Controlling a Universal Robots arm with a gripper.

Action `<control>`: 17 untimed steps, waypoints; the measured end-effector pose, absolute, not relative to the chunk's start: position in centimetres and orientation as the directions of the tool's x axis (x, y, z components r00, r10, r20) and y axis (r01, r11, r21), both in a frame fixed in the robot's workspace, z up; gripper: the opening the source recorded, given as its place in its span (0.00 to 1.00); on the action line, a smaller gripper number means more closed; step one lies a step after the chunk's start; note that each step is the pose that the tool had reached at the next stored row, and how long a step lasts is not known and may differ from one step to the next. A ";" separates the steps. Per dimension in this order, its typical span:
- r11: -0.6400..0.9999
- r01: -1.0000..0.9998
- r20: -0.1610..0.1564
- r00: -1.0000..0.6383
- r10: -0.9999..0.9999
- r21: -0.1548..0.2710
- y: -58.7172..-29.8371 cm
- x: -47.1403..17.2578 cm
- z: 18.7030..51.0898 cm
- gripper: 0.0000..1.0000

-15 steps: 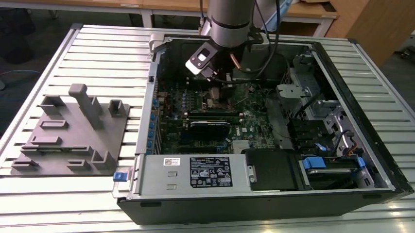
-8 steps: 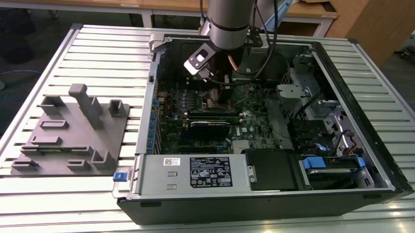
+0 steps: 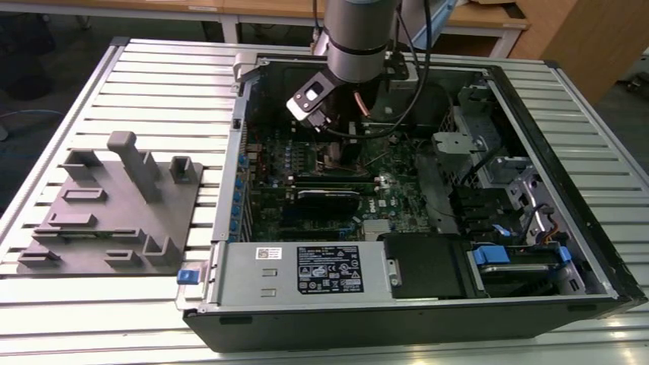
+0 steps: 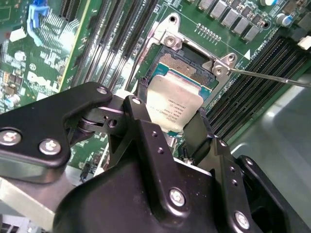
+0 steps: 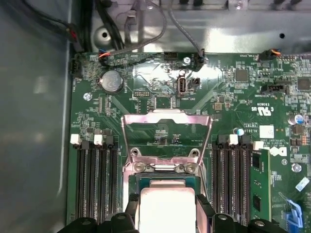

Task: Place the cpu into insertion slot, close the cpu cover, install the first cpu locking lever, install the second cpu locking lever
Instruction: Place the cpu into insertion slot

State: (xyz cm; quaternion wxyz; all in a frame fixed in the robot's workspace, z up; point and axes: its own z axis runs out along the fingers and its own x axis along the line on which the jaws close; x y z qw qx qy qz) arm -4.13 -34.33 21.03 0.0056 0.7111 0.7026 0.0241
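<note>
Cpu [image 4: 176, 103] is clamped by the gripper [image 4: 170, 110], whose black jaws are closed on two opposite edges.

Findings by size:
- The table [image 3: 152, 76] is ribbed aluminium slats.
- An open computer case [image 3: 406, 331] of dark sheet metal lies flat on it.
- In the exterior view a grey moulded fixture [image 3: 112, 213] sits at 9 o'clock of the case, and the arm [image 3: 355, 30] enters at 12 o'clock.
- The green motherboard [image 5: 233, 102] is matt and densely populated.
- Cpu cover [image 5: 165, 115], a thin silvery windowed frame, stands hinged open.
- Insertion slot [image 4: 187, 65] is square, with its tan-gold contact field partly exposed.
- The chip sits over the slot (contact cannot be told) and is flat, square and dull silver.
</note>
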 end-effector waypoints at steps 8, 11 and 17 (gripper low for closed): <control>-0.014 0.999 0.027 0.012 1.000 0.042 -34.3 -4.3 20.2 0.54; -0.014 0.999 0.027 0.012 1.000 0.042 -34.3 -4.4 19.9 0.54; -0.013 0.999 0.027 0.012 1.000 0.042 -34.3 -4.5 19.6 0.54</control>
